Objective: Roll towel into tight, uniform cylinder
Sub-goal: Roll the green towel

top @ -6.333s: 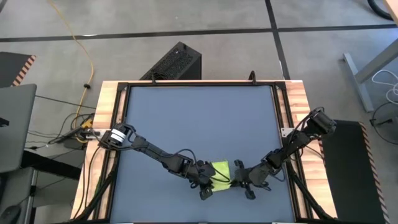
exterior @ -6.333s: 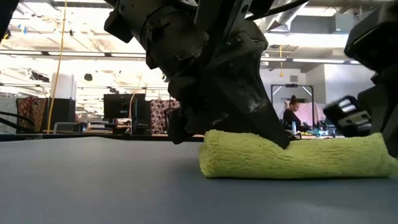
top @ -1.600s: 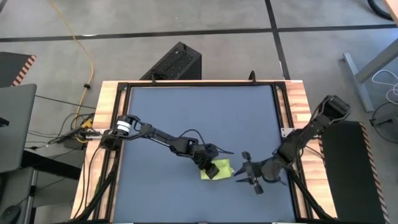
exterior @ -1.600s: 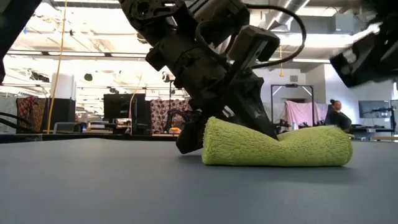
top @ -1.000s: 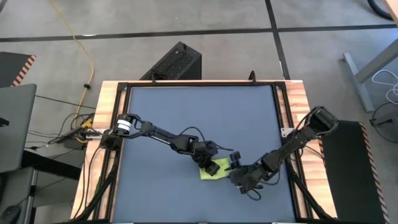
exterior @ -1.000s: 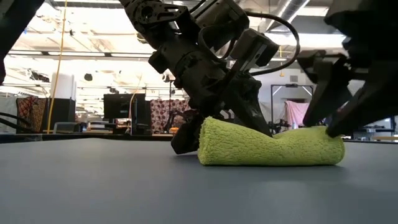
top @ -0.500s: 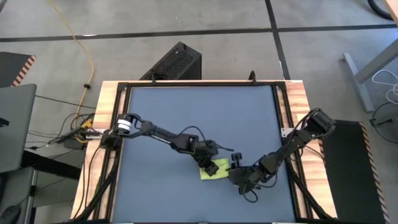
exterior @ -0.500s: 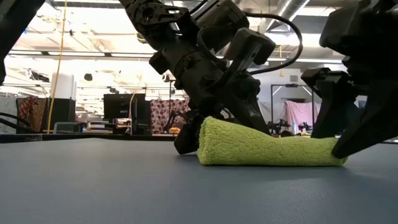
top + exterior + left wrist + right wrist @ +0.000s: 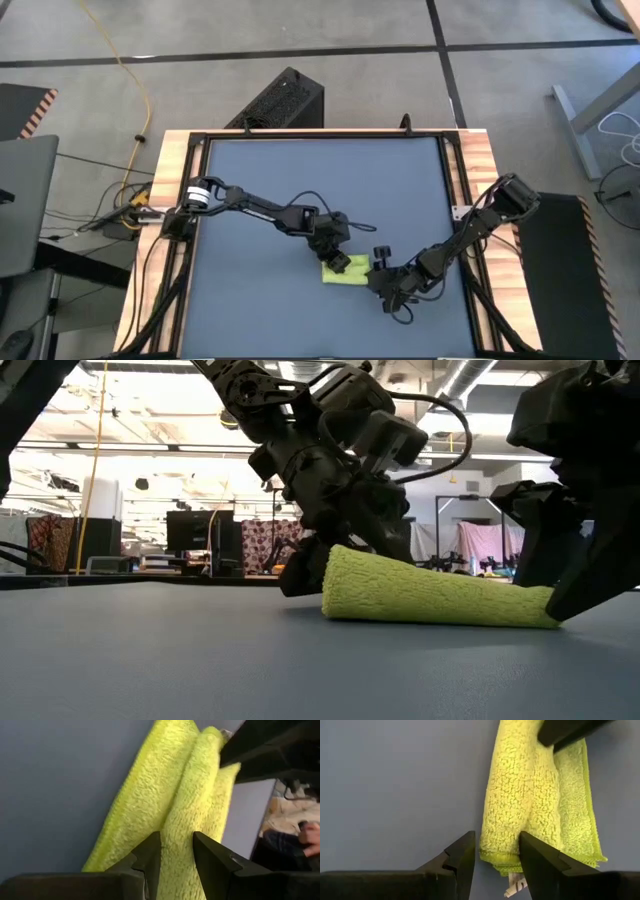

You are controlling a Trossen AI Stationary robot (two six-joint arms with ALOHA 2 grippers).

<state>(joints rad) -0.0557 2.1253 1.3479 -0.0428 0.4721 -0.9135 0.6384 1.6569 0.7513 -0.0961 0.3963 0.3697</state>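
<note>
- The small lime-green soft towel [image 9: 347, 270] is lying on the dark blue-grey mat [image 9: 300, 180], toward five o'clock from the middle of the mat, well back from its front edge.
- The towel is rolled into a short loose log; in the low view [image 9: 430, 600] it is looking thicker at its left end and thinner at its right end.
- In the right wrist view the towel [image 9: 535, 795] is showing a flat layer lying beside the roll, and a small white tag at the near end.
- The left gripper [image 9: 335, 255] is reaching from nine o'clock across the mat, and it is sitting on the left end of the towel.
- In the left wrist view the two dark fingers [image 9: 150, 855] of this gripper are standing a little apart, with a fold of the towel [image 9: 185, 805] between the tips; it is pinching the towel.
- The right gripper [image 9: 383, 280] is coming from three o'clock and is waiting at the right end of the towel.
- Its fingers [image 9: 462, 852] are parted, with the end of the towel just in front of the gap; they are holding nothing.
- The wooden table frame [image 9: 170, 190] is showing around the mat.
</note>
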